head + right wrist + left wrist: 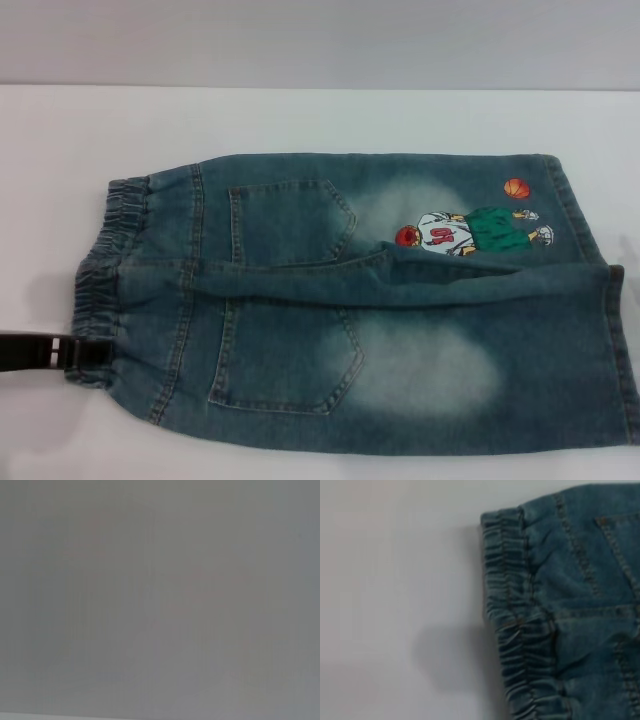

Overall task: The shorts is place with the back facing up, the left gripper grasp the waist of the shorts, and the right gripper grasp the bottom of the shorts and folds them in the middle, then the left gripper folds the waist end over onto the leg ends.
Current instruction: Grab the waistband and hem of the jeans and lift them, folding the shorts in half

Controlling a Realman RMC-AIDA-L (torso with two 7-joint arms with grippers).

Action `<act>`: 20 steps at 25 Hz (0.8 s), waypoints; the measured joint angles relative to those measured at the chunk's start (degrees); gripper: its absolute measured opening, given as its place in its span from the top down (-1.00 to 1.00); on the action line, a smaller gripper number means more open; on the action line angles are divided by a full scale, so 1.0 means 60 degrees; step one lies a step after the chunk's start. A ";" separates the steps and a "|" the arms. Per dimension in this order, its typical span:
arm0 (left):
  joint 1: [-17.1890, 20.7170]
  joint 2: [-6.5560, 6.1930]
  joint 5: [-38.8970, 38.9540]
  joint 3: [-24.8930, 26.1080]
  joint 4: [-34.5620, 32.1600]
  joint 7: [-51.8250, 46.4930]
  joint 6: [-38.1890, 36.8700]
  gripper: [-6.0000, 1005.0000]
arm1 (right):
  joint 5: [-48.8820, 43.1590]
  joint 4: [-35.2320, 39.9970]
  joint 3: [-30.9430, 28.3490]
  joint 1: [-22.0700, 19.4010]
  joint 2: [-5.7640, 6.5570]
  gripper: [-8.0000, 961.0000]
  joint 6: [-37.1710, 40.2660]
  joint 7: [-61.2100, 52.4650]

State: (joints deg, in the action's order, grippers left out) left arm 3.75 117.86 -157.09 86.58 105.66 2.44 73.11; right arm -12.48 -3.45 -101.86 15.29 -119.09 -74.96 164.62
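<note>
The denim shorts (370,310) lie back up on the white table (300,115), waist left, legs right; a cartoon basketball player (465,230) on the far leg wears red digits I cannot read for certain. The left tool (60,354) reaches in from the left, touching the near waistband (512,630); whether it is clenched cannot be told.

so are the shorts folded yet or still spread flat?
Still spread flat: the shorts lie open, both back pockets showing side by side. The left end effector is at the waistband.

Bright even light, soft shadows, blurry
</note>
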 joint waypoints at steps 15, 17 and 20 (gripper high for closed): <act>-0.0324 0.0022 -0.0597 -0.0184 -0.0339 -0.0437 0.0403 -0.59 | 0.0001 -0.0007 0.0000 -0.0034 0.0015 -0.38 0.0038 0.0000; -0.0348 0.0026 -0.0587 -0.0294 -0.0305 -0.0483 0.0403 -0.59 | 0.0001 -0.0007 0.0000 -0.0048 0.0015 -0.38 0.0041 0.0000; -0.0453 0.0028 -0.0580 -0.0368 -0.0379 -0.0495 0.0433 -0.59 | 0.0001 -0.0007 0.0000 -0.0062 0.0015 -0.38 0.0050 0.0000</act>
State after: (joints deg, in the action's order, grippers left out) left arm 1.03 118.03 -160.57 84.38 103.39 -0.53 75.71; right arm -12.48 -3.49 -101.86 14.92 -119.00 -74.66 164.62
